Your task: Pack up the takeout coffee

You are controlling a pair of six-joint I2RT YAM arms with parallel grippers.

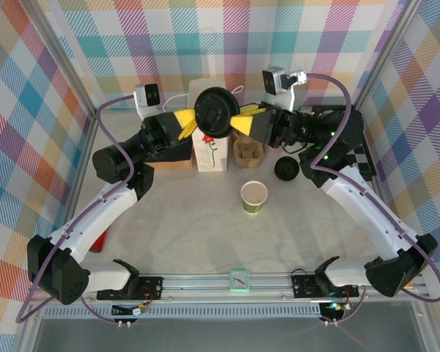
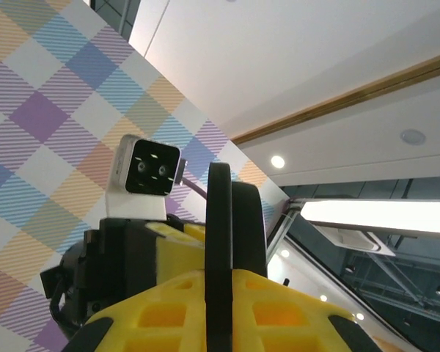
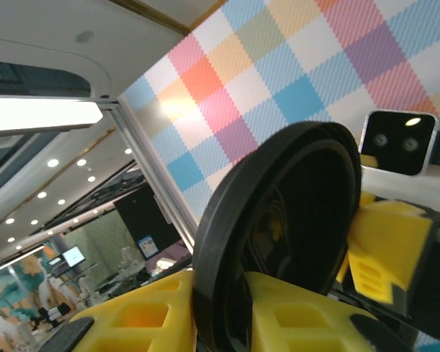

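A round black lid hangs in the air on edge above the white flower-printed paper bag. My left gripper comes at it from the left and my right gripper from the right. In the left wrist view the lid stands edge-on, pinched between the yellow fingers of the left gripper. The right wrist view has the lid tilted, its rim sitting between the fingers of the right gripper. The takeout coffee, a lidless green-and-cream cup, stands upright mid-table.
A brown cardboard cup carrier sits right of the bag. A round black object lies beside it under the right arm. A small mint clock rests on the front rail. Something red shows beneath the left arm. Plaid walls enclose the table.
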